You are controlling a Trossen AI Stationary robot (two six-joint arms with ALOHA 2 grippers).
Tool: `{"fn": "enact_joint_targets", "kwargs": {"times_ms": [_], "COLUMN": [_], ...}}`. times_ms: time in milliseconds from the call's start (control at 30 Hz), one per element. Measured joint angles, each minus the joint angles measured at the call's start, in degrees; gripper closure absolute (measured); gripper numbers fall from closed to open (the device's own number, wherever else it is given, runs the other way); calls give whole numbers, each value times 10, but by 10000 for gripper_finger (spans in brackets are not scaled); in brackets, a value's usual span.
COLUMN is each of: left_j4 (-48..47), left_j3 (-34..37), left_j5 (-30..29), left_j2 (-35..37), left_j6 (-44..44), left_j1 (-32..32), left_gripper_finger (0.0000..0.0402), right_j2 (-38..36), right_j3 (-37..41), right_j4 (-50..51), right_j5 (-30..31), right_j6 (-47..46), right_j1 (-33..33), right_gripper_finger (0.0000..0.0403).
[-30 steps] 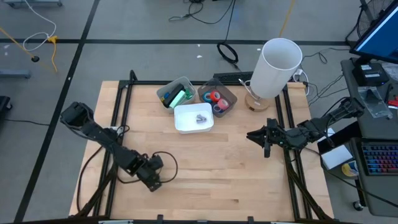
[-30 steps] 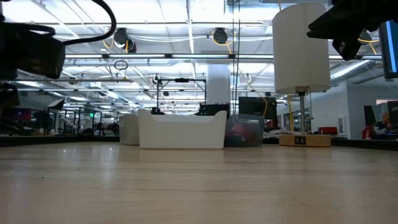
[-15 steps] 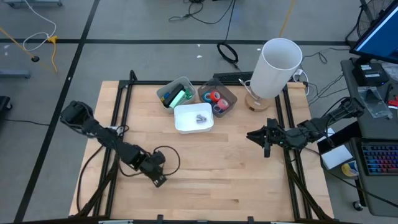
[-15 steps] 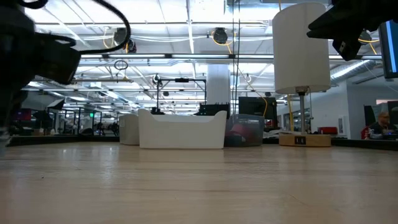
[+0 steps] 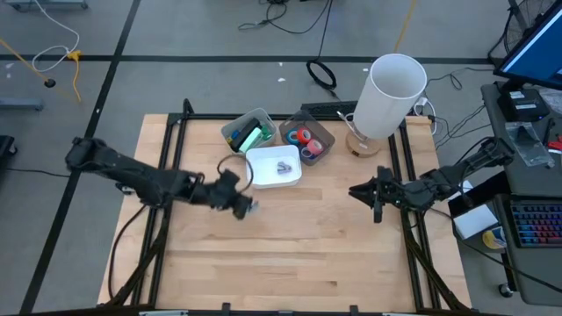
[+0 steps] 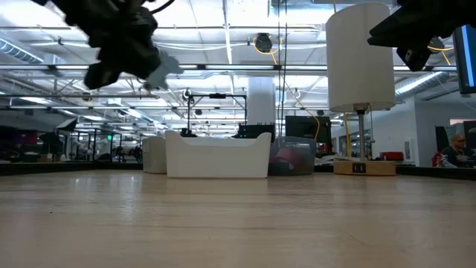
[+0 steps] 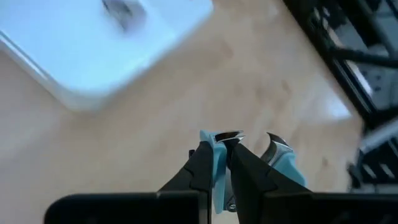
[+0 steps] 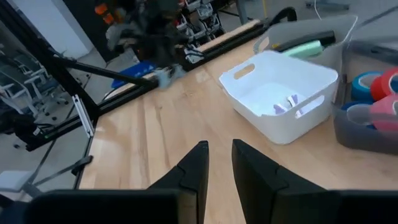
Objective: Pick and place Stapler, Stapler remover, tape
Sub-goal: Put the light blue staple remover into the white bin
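I have the left gripper up off the desk, its jaws clamped on a small pale-blue item with metal claws, which I take to be the stapler remover, though the wrist view is blurred. It is pinched by one blue wing, so the rest of it juts out to one side of the jaws instead of sitting centred between them. That off-centre hold looks workable for a carry but could let it swing.

Ahead of the jaws lies the white bin, with a small grey piece already on its floor; I judge that is where this one goes, so the height is there to clear the bin's wall. Beyond the white bin, farther from the jaws, stand two grey bins: one holds the green stapler, the other holds the tape rolls, blue and red.

The right gripper waits well apart at the far side of the desk, its jaws narrowly parted and holding nothing.
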State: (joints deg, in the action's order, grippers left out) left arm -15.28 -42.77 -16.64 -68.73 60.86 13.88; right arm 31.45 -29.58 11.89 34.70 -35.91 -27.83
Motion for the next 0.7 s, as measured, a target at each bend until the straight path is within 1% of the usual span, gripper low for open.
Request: {"fn": "enact_joint_targets", "kwargs": {"times_ms": [167,300,367,467,633,700], "left_j4": [-11,-55,-59,-91,-89,-87], "left_j3": [-42,-78,-100,-117,-147,-159], "left_j5": [9,32,49,67,78,82], "left_j2": [-2,-19,-33,-53,-96,-118], "left_j6": [-93,-148,-172,-191,-214,-229], "left_j1": [-83,-138,-161,-188,-219,-230], "left_gripper_finger": [372,372,372,372,372,372], "right_j2": [-41,-89,-109,-126,-131,-130], "right_j3": [0,0,0,0,0,0], "right_j4": [31,90,120,147,142,134], "right_j5": [1,14,13,13,13,12], "right_j6": [29,36,39,41,18,51], "right_j1": [0,0,0,0,0,0], "right_gripper_finger": [337,337,337,337,337,337]}}
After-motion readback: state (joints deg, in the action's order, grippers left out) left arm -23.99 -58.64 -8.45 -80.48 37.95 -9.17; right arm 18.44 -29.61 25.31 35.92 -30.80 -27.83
